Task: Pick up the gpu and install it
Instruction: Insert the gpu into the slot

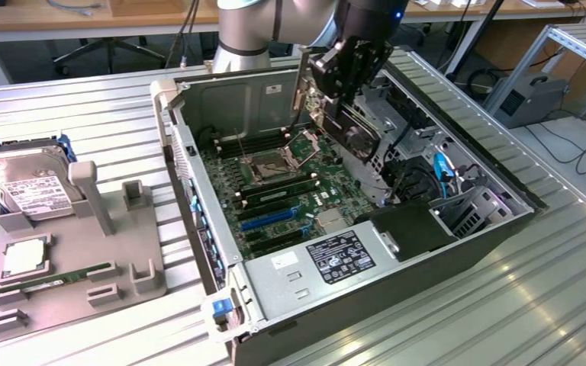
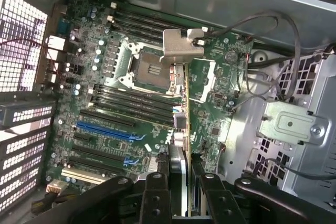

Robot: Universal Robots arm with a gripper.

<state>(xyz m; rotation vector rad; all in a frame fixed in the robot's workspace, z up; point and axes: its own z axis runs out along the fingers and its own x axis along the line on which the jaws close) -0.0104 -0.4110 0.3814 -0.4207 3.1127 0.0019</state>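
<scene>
My gripper [image 1: 347, 70] hangs over the open computer case [image 1: 497, 225], shut on the gpu [image 1: 348, 128]. The card hangs on edge below the fingers, above the motherboard [image 1: 283, 191] and apart from it. In the wrist view the gpu [image 2: 181, 114] is seen edge-on, running away from my gripper [image 2: 181, 177], with its pale metal end bracket [image 2: 181, 45] at the far end. A black finger [image 2: 156, 184] presses on each side of the card. The blue expansion slots [image 2: 105, 129] lie on the board beside the card, also seen as blue slots [image 1: 268, 221] in the exterior view.
A grey parts holder [image 1: 69, 293] stands outside the case at the exterior view's left, carrying a hard drive [image 1: 28, 187], a processor [image 1: 24, 255] and a green RAM stick [image 1: 54, 276]. Inside the case are the CPU socket [image 2: 147, 66], cables [image 2: 262, 24] and a metal drive cage [image 2: 291, 124].
</scene>
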